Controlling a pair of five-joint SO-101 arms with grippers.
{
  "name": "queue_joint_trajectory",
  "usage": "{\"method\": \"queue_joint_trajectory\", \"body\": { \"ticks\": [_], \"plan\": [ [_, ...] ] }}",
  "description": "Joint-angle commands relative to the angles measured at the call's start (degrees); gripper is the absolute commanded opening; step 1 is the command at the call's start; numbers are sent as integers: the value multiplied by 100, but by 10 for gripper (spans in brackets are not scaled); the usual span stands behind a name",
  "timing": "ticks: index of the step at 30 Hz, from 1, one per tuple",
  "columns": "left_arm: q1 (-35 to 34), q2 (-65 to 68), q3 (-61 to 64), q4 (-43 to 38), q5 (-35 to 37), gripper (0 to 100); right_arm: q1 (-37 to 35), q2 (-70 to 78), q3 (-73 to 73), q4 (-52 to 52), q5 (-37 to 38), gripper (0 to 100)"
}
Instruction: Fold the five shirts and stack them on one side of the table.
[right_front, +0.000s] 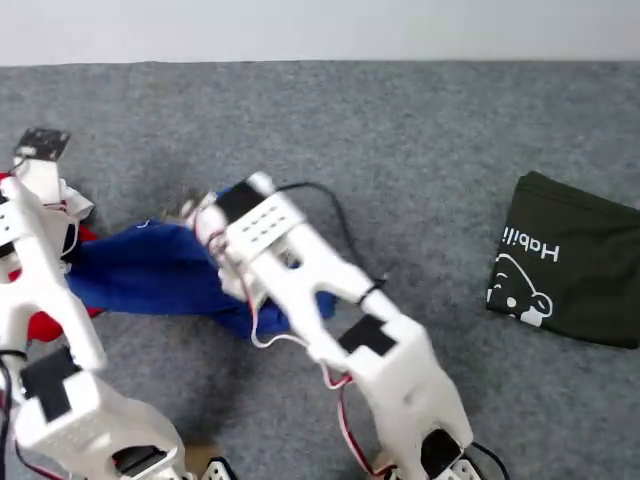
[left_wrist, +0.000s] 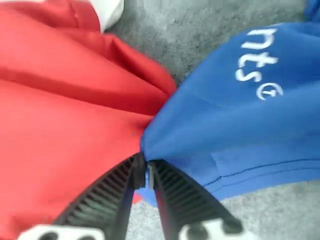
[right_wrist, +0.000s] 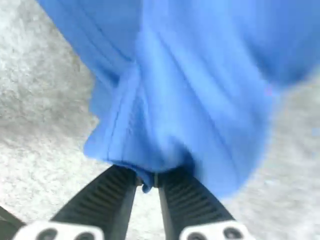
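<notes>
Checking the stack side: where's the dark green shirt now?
In the high view the dark green shirt lies folded at the right edge of the table, well apart from the blue shirt left of centre.

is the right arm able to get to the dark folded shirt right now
Probably not yet: the right gripper is shut on the blue shirt. Nothing lies between it and the dark folded shirt, so letting go should free it.
</notes>
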Motion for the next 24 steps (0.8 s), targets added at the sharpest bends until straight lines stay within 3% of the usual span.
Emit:
{"method": "queue_joint_trajectory", "body": {
  "ticks": [1,10,15,19,24],
  "plan": [
    [334,-870,-57,273,-44,5,479,-1270,-264,224,360,10],
    [888,-1996,-57,589,-44,5,2009,-3477,-290,163,993,10],
    [1125,-2338,-57,589,-44,5,2976,-4338,-290,-365,1336,10],
    [1354,-2602,-57,844,-88,6,3626,-4646,-281,-778,1609,10],
    [1987,-2629,110,1653,-765,7,3793,-4330,-255,-734,1741,10]
  ]
}}
